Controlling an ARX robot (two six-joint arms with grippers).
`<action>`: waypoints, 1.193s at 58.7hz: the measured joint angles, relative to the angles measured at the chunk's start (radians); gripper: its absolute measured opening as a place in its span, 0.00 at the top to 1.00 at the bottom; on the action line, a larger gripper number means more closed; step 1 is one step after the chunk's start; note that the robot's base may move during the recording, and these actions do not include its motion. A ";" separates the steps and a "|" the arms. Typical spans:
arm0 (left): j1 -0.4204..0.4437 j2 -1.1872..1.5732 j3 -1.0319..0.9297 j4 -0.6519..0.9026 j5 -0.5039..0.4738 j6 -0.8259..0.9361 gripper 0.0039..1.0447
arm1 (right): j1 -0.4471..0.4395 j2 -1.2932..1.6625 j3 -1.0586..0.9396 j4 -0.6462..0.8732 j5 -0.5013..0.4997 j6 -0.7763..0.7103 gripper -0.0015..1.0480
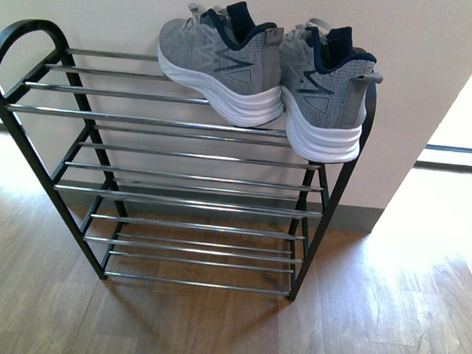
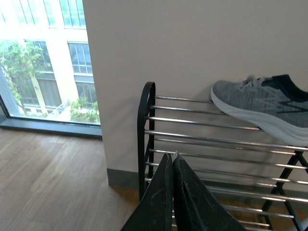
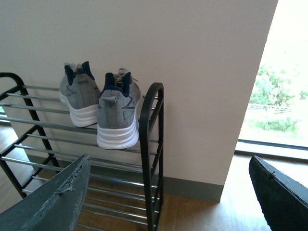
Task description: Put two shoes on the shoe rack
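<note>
Sneakers (image 1: 221, 67): sat on rack (image 1: 33, 148) top shelf, right end; long axes front-to-back, toes faced wall (image 1: 110, 15)
Left gripper (image 2: 172, 157): jaws pressed together
Right gripper (image 3: 168, 163): jaws spread

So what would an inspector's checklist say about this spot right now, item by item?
Surface: wooden floor, bare around the rack.
Job's things: grey sneaker and second sneaker sit side by side at the right end of the top shelf of the shoe rack. The second sneaker's heel juts past the front rod. The lower shelves hold nothing.
Clutter: nothing seen.
Grippers: left gripper shut, holding nothing; right gripper wide open, empty. Both are away from the rack.
Cables: nothing seen.
Surroundings: plain wall behind the rack; window to the side, showing buildings and trees.
</note>
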 joint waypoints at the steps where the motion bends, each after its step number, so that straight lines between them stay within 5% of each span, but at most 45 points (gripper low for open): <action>1: 0.001 0.000 0.000 -0.002 0.000 0.000 0.99 | 0.000 0.000 0.000 0.000 -0.001 0.000 0.09; 23: 0.001 -0.002 0.000 -0.001 0.000 0.000 0.99 | 0.000 0.000 0.000 0.000 0.000 0.000 0.09; 55: 0.001 -0.002 0.000 -0.001 0.000 0.001 0.07 | 0.000 0.000 0.000 0.000 0.000 0.000 0.09; 70: 0.001 -0.002 0.000 -0.001 0.000 0.002 0.09 | 0.000 0.000 0.000 0.000 0.000 0.000 0.09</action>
